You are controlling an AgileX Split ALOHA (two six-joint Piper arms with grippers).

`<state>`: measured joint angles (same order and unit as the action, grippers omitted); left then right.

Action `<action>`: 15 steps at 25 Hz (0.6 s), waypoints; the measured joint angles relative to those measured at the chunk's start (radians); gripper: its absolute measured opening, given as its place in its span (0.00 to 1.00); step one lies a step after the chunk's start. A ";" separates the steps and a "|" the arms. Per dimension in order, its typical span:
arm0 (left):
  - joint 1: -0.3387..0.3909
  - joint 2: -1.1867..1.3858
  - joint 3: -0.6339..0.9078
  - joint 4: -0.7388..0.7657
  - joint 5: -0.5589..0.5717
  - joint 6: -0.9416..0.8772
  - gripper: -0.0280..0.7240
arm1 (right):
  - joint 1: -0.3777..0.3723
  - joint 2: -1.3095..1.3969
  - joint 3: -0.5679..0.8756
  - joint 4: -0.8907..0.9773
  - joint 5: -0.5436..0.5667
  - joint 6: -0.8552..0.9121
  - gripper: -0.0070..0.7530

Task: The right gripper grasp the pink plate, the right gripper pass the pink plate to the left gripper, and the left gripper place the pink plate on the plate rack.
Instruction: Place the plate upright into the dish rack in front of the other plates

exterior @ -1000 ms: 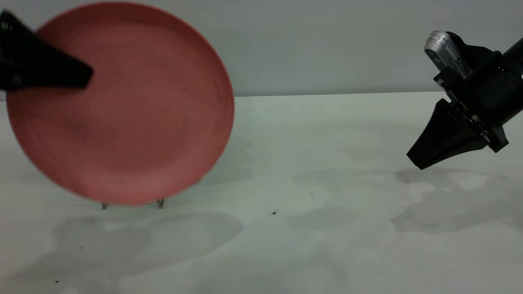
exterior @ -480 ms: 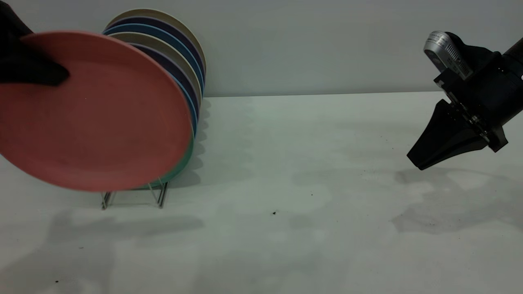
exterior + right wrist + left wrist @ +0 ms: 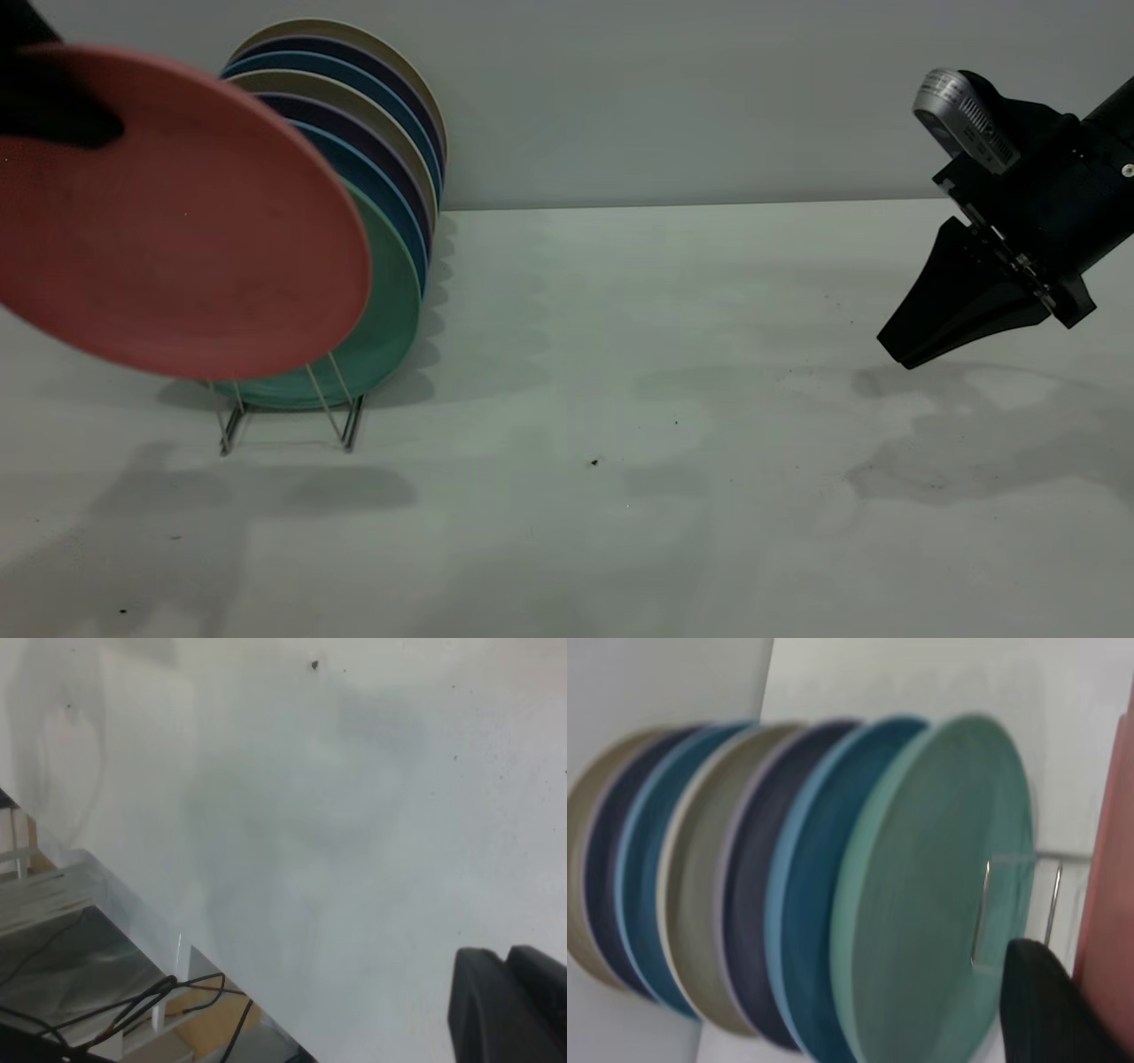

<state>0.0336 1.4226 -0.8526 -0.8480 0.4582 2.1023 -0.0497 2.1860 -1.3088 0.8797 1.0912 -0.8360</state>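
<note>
Movement over the last second has carried the round salmon-pink matte plate point(image 3: 173, 217) leftward and turned it edge-on toward the row of stored plates, uncovering the teal-green plate point(image 3: 385, 306) at the front of the stack. The black left gripper point(image 3: 49, 111) is clamped on the pink plate's upper left rim, holding it in the air, tilted, just in front of the teal-green plate and above the thin shiny wire plate rack point(image 3: 288, 416), whose front loop stands free. The handover is plainly finished; what remains is lowering the plate into that front slot. The black right gripper point(image 3: 917, 350), with its wedge jaws together, hangs empty well apart over the pale grey table point(image 3: 664, 443), barely shifted.
</note>
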 joint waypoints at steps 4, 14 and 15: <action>0.000 0.015 -0.064 0.028 0.065 -0.042 0.20 | 0.000 0.000 0.000 0.000 0.000 0.000 0.04; 0.000 0.163 -0.293 0.262 0.193 -0.228 0.20 | 0.000 0.000 0.000 0.000 -0.001 0.000 0.06; 0.000 0.172 -0.310 0.263 0.193 -0.231 0.20 | 0.000 0.000 0.000 0.000 -0.001 0.000 0.06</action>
<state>0.0336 1.5942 -1.1631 -0.5851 0.6514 1.8715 -0.0497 2.1860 -1.3088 0.8797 1.0900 -0.8363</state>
